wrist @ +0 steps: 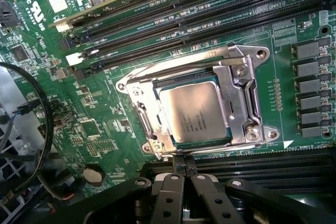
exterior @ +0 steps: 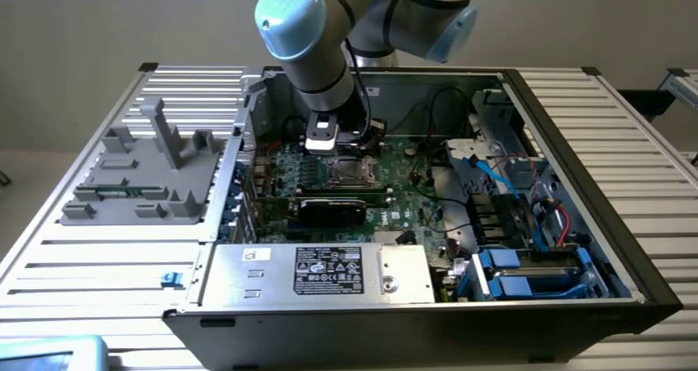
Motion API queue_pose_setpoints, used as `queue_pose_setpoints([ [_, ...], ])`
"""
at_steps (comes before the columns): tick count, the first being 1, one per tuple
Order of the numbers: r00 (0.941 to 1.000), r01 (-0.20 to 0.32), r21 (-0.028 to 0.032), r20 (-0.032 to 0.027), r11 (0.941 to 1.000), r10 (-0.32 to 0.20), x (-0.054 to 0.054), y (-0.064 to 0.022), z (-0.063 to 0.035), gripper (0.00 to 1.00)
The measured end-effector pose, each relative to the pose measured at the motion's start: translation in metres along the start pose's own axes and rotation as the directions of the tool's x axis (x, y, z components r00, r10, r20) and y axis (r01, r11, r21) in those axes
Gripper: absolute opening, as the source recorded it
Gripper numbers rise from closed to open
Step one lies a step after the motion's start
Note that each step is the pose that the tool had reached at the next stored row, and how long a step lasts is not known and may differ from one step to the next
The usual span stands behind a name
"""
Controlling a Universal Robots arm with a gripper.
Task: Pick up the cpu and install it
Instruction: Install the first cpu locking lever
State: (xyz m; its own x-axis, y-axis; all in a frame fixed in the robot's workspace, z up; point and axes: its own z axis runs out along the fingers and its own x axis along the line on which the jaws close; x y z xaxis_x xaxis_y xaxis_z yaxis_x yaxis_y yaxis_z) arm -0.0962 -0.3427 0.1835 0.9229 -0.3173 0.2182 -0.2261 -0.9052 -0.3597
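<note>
The cpu (wrist: pixel 195 113), a flat square chip with a silver-tan metal top, lies in the socket on the green motherboard (wrist: pixel 105 129). The socket's metal frame (wrist: pixel 239 90) surrounds it. My gripper (wrist: pixel 184 162) hovers just beside the socket's edge, its two black fingers pressed together with nothing between them. In the exterior view the gripper (exterior: pixel 325 149) hangs from the arm inside the open computer case, just behind the socket with the cpu (exterior: pixel 349 172).
Long black memory slots (wrist: pixel 173 19) run beside the socket. Black cables (wrist: pixel 44 124) loop at the board's edge. The case holds a silver power supply (exterior: pixel 316 271), blue drive bays (exterior: pixel 524 273) and a dark expansion card (exterior: pixel 333 207). A grey fixture (exterior: pixel 142 171) stands on the table at the exterior view's left.
</note>
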Motion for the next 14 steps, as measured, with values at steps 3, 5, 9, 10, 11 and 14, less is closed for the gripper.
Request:
queue_pose_setpoints([
  [3, 1.0, -0.001, 0.0014, 0.0002, 1.0, 0.001, 0.0, -0.0002, 0.0001, 0.11],
  [5, 1.0, -0.001, 0.0024, 0.0004, 1.0, 0.001, -0.0001, -0.0002, 0.0002, 0.11],
  [9, 1.0, -0.001, 0.0043, 0.0009, 1.0, 0.001, -0.0002, -0.0004, 0.0003, 0.11],
  [10, 1.0, -0.002, 0.0049, 0.0011, 1.0, 0.002, -0.0002, -0.0005, 0.0003, 0.11],
  [11, 1.0, -0.002, 0.0053, 0.0012, 1.0, 0.002, -0.0002, -0.0005, 0.0003, 0.11],
  [14, 1.0, -0.002, 0.0072, 0.0016, 1.0, 0.002, -0.0003, -0.0008, 0.0004, 0.11],
])
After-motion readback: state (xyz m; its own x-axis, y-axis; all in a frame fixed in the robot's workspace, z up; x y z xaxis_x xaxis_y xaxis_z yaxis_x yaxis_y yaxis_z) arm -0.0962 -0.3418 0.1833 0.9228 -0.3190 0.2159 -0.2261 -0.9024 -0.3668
